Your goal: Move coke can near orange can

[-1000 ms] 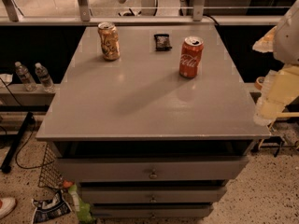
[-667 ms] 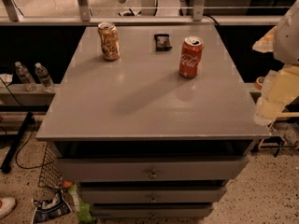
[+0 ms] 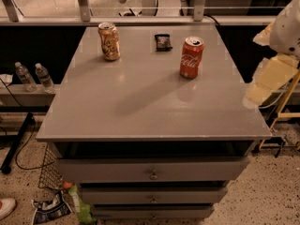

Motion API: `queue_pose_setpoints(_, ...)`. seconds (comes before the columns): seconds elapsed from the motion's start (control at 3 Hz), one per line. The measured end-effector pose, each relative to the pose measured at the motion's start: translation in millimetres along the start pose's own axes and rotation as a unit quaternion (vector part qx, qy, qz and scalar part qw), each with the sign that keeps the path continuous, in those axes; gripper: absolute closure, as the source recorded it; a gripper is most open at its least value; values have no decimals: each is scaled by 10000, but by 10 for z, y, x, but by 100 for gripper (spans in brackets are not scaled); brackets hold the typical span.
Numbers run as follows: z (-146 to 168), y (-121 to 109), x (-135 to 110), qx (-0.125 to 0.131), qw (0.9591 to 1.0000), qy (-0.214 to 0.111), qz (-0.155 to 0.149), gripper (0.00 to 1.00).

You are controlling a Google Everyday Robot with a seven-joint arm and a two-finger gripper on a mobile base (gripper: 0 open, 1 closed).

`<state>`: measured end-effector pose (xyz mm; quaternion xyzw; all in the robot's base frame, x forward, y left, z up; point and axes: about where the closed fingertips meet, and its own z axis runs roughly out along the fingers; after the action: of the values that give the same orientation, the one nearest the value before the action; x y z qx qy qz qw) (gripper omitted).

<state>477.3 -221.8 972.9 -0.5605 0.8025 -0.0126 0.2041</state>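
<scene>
The red coke can [image 3: 191, 57] stands upright on the right rear part of the grey cabinet top [image 3: 140, 102]. The orange can [image 3: 108, 41], pale orange-tan with mottled print, stands upright at the left rear, well apart from the coke can. My gripper [image 3: 267, 81] is at the right edge of the view, off the cabinet's right side and to the right of the coke can, with the white arm above it. It holds nothing that I can see.
A small dark packet [image 3: 163, 41] lies between the two cans near the back. A railing [image 3: 140, 13] runs behind the cabinet. Two water bottles [image 3: 35, 76] stand on a ledge at the left. Drawers [image 3: 152, 172] are below the top. Litter lies on the floor at lower left.
</scene>
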Motion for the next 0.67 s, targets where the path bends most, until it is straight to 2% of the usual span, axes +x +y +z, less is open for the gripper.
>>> queue_pose_setpoints(0.33, 231, -361, -138, 175, 9973, -344, 621, 0)
queue_pose_setpoints(0.67, 475, -610, -300, 238, 9905, -681, 1171, 0)
